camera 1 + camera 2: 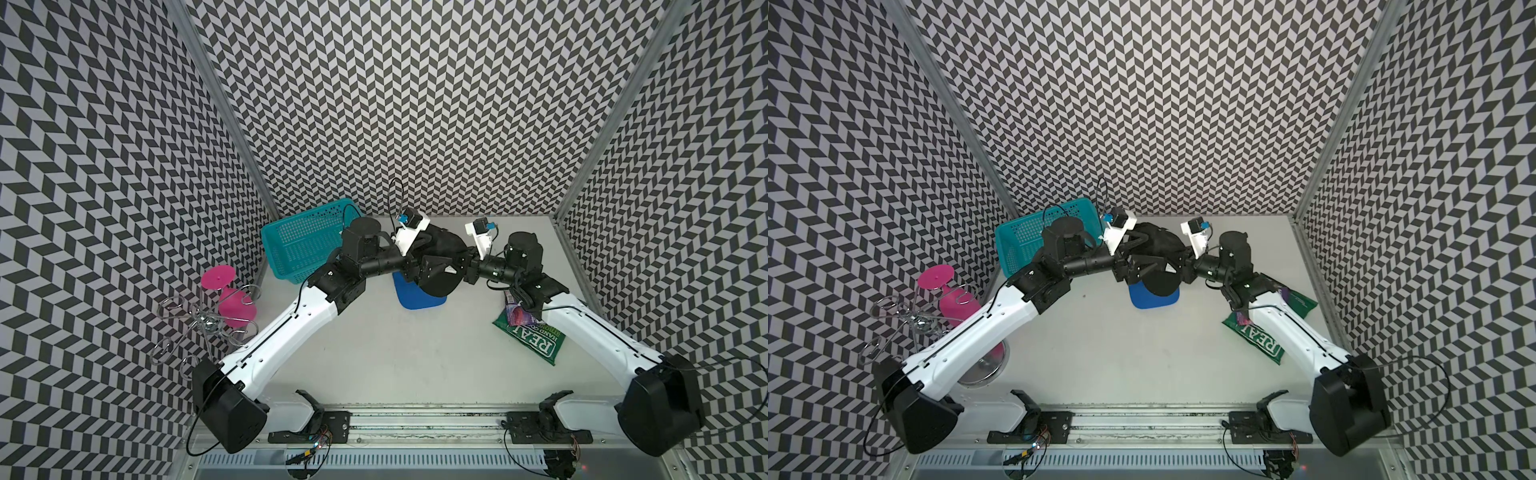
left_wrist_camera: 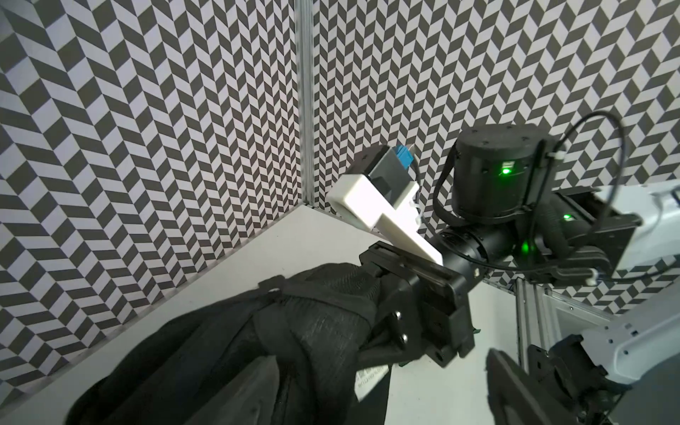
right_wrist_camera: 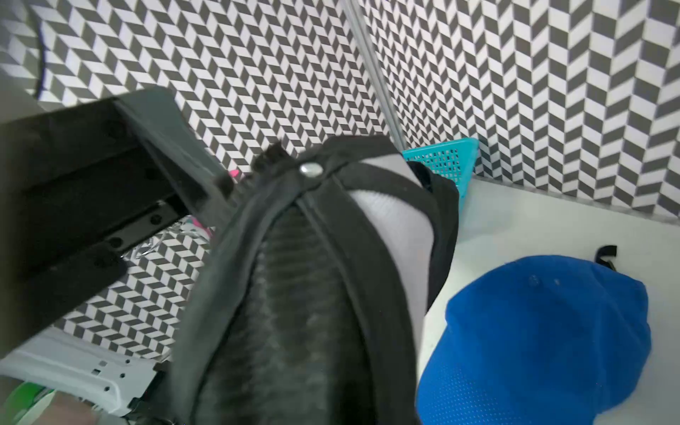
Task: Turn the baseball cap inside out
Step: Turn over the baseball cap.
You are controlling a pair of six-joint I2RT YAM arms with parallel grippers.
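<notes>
Two arms come in from the lower corners of both top views and meet just above the middle of the frame, over the far half of the table (image 1: 395,357). Between them the black baseball cap (image 1: 446,245) is held up off the table, its flat brim at the lower end.

The right end effector (image 2: 368,333) is closed on the cap. In the left wrist view its fingers are sunk into a bunched fold of the crown at centre right of the frame. The left end effector (image 2: 379,371) is open. Its two fingers stand wide apart along the bottom edge of that view, with fabric and a white label hanging loose between them.

In the right wrist view the cap fills the centre and bottom, showing taped seams that run up to a metal rivet, with a white lining panel beside them.

A blue cap (image 1: 415,299) lies on the table below the black one, partly covered by its brim in both top views. A teal basket (image 1: 299,245) stands left of centre at the back. A pink glass (image 1: 232,301) and a wire rack (image 1: 187,324) sit at mid left, and a green snack bag (image 1: 532,338) lies at right, partly under the right arm.
</notes>
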